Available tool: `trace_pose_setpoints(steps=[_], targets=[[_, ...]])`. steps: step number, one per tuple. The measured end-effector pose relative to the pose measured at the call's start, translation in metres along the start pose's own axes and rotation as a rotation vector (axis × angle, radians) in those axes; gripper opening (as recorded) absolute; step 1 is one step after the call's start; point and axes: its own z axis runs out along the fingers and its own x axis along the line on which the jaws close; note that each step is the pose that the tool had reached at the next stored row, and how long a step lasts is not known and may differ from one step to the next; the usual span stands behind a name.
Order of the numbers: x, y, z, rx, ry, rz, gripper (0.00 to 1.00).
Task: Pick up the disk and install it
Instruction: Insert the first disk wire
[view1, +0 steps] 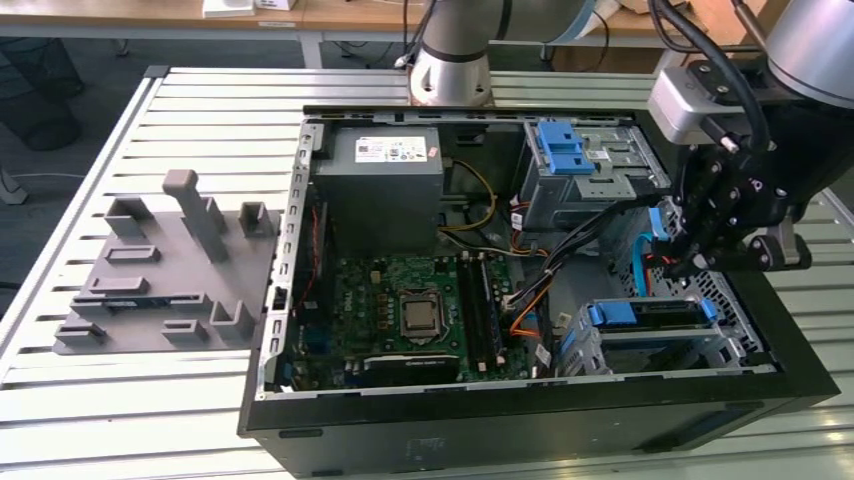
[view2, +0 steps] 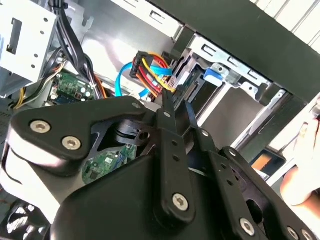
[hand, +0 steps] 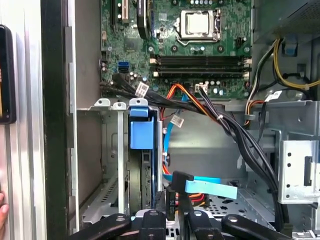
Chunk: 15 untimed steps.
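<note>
The disk (view1: 646, 314) sits in the metal drive cage (view1: 727, 345) at the case's front corner, on the exterior view's right, with its blue bracket on top. In the first wrist view the disk (hand: 141, 134) stands on edge in a cage slot, blue tab showing. The second wrist view shows its blue bracket (view2: 212, 75) inside the cage. My gripper (view1: 683, 264) hangs above the case just behind that cage. Its black fingers (hand: 171, 199) are partly open and are clear of the disk. The gripper (view2: 176, 106) points toward the cage and the cables.
A light blue flat cable (hand: 210, 187) and red-orange wires (view2: 152, 67) lie close to the fingertips. The grey power supply (view1: 379, 190), motherboard (view1: 414, 310) and a second cage with a blue latch (view1: 562, 150) fill the case. A grey fixture (view1: 160, 275) lies on the table. A hand (view2: 305, 160) is nearby.
</note>
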Motion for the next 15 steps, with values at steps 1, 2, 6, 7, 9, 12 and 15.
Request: trace_pose_setpoints(steps=[1, 2, 6, 7, 9, 12, 15], targets=[[0.0, 0.0002, 0.0007, 0.0054, -0.0001, 0.0, 0.25], [0.0, 0.0005, 0.0012, 0.0094, -0.0002, 0.0, 0.25], [0.0001, 0.0011, 0.0014, 0.013, -0.0003, 0.0, 0.25], [0.0001, 0.0012, 0.0013, 0.0131, -0.0002, 0.0, 0.25], [0.0002, 0.0019, 0.0015, 0.0136, -0.0003, 0.0, 0.25], [0.0003, 0.0027, 0.0023, 0.0157, -0.0002, 0.0, 0.25], [0.0007, 0.0052, 0.0035, 0.0221, -0.0004, 0.0, 0.25]])
